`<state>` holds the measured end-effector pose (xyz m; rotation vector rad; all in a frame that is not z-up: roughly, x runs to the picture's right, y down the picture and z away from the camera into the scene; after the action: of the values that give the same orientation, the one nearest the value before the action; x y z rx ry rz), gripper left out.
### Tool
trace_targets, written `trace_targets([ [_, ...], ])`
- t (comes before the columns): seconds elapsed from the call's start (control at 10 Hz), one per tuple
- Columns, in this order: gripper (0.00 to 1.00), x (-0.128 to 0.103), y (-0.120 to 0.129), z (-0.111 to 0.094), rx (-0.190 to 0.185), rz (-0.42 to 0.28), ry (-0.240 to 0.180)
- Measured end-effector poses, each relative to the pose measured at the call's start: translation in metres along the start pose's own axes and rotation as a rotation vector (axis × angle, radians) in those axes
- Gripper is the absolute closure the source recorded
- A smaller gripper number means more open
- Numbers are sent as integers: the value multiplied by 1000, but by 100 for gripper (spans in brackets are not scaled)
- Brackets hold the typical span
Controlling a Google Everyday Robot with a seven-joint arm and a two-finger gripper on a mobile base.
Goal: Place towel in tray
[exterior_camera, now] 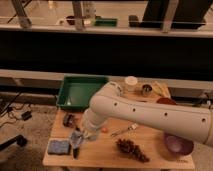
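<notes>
A: Where's the pincer (pixel 86 134)?

B: Well above the table (pixel 155 137), near the front left corner, approx 7 o'clock on the table top. The big white arm (pixel 145 115) comes in from 3 o'clock, bends, then points down to it.

A: Spread or pressed together?

B: Can't tell. The end of the arm hides it.

A: And the towel (pixel 76 138)?

B: Right at the tip of the pincer, on its 8 o'clock side. Grey-blue, all bunched up. The pincer has it pinched.

A: Is it in the tray (pixel 75 95)?

B: No, not yet. The tray is green and sits at the back left of the table, approx 11 o'clock. From the towel it's at 12 o'clock, w/ a bit of bare wood between.

A: What else is near?

B: A blue sponge (pixel 58 146) just beside the towel, at its 8 o'clock. A fork (pixel 125 131) at 3 o'clock from the pincer. A brown bunch (pixel 131 149) at 4 o'clock, near the front edge. A purple bowl (pixel 178 145) far off at the front right, 4 o'clock on the table. A white cup (pixel 131 82) at the back, approx 1 o'clock.
</notes>
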<state>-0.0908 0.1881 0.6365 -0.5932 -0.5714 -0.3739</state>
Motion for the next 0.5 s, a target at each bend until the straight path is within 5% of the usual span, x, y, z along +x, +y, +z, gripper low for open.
trace_targets([
  [0.5, 83, -1, 0, 0, -1, -2, -1],
])
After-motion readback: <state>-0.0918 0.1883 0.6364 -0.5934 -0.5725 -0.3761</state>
